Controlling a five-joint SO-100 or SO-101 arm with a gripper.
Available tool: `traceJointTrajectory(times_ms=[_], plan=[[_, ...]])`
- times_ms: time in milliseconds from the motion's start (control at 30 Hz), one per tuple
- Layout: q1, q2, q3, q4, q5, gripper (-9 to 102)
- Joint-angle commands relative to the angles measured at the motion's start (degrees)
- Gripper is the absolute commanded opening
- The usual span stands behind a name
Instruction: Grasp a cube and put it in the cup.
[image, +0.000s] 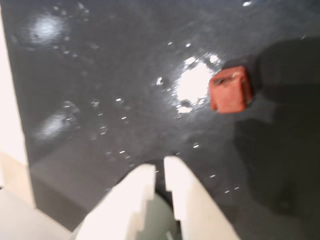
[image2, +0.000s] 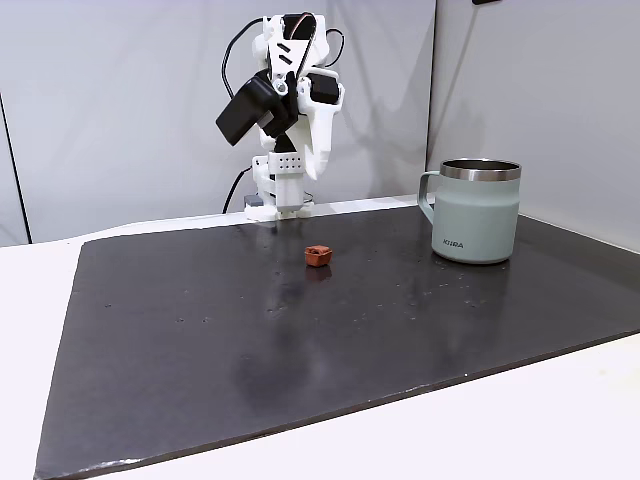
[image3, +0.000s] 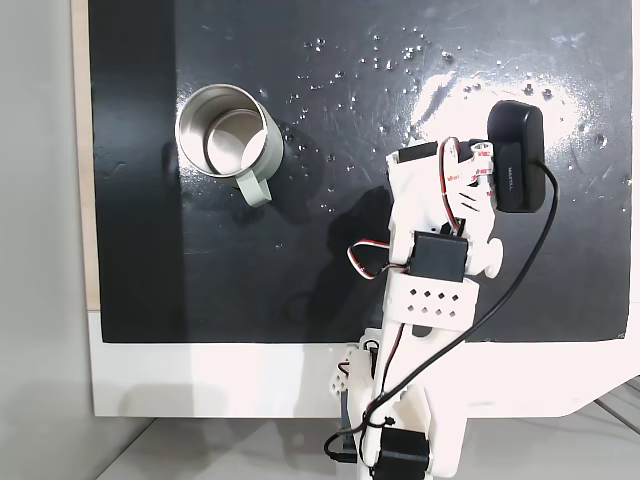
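The small rust-red cube (image: 230, 90) lies on the dark mat, up and to the right of my gripper (image: 160, 167) in the wrist view. The two white fingers stand almost together with nothing between them, well short of the cube. In a fixed view the cube (image2: 318, 256) sits mid-mat in front of the folded white arm (image2: 290, 100), which is raised above it. The pale grey-green cup (image2: 478, 210), steel-rimmed with its handle toward the cube, stands upright to the right. From above, the cup (image3: 225, 140) looks empty, and the arm (image3: 440, 220) hides the cube.
A dark slate mat (image2: 200, 330) covers most of the white table (image2: 560, 420). The arm's base (image2: 278, 200) stands at the mat's back edge. Bright glare spots (image: 192, 82) lie on the mat beside the cube. A grey wall rises behind.
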Motion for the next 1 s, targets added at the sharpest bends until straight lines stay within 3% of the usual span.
traceJointTrajectory(times_ms=[0,333,833,967], plan=[[1.8,-5.3,-5.4,1.7,-4.3,0],[3.9,-27.0,-23.5,13.5,-7.6,0],[-1.6,-33.3,-30.2,22.1,-8.2,1],[-1.6,-33.4,-30.2,23.1,-8.3,7]])
